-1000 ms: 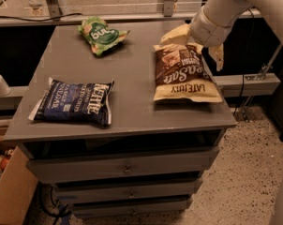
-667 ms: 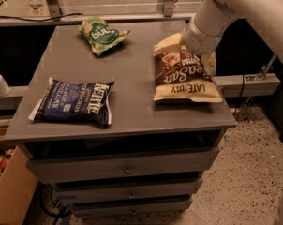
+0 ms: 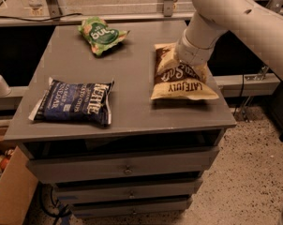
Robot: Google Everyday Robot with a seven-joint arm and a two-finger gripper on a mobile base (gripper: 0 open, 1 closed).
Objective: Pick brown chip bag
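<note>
The brown chip bag (image 3: 175, 84) lies flat at the right side of the grey table top (image 3: 137, 64). It has a dark brown panel and a pale yellow end reading "LATE JULY" that faces the front. My gripper (image 3: 192, 62) is down on the bag's upper middle part, at the end of the white arm (image 3: 235, 13). The wrist covers part of the gripper and the bag's upper right corner.
A dark blue Kettle bag (image 3: 73, 102) lies at the table's front left. A small green bag (image 3: 102, 33) lies at the back left. Drawers (image 3: 127, 170) sit below the top. A cardboard box (image 3: 10, 191) stands on the floor at the left. A metal rail (image 3: 108, 17) runs behind.
My arm has swung left and lower, bringing the gripper from the bag's right edge onto its upper part. The brown bag's front end has shifted slightly; the other bags have not moved.
</note>
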